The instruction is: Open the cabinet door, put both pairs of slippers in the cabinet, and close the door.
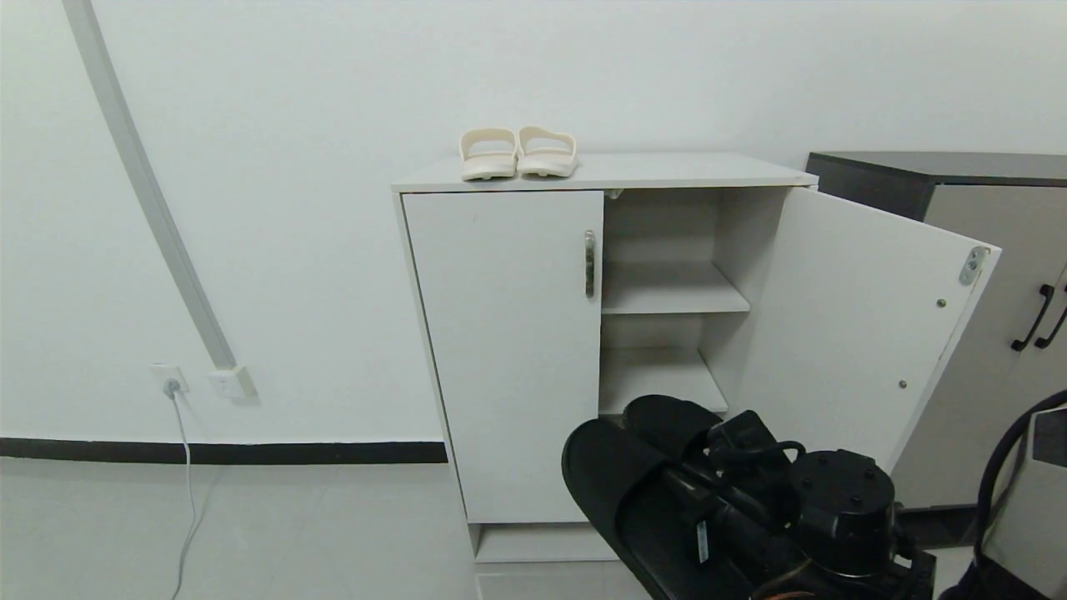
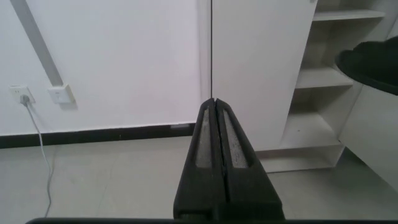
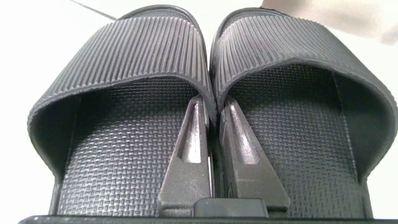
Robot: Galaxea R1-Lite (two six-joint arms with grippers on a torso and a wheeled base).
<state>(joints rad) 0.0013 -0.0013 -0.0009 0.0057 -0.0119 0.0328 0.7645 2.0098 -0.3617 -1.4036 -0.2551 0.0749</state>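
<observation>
Black slippers [image 1: 633, 475] hang low before the cabinet [image 1: 667, 171], at its open right half beside the swung-out right door [image 1: 842, 333], held by the right hand [image 1: 704, 487]. Beige slippers [image 1: 518, 153] sit side by side on the cabinet top, above the closed left door [image 1: 508, 350].

From the left wrist, the left hand [image 2: 213, 112] is pressed together, empty, facing the cabinet.

From the right wrist, the right hand's fingers [image 3: 186, 162] are clamped on the black pair's touching inner edges.
</observation>
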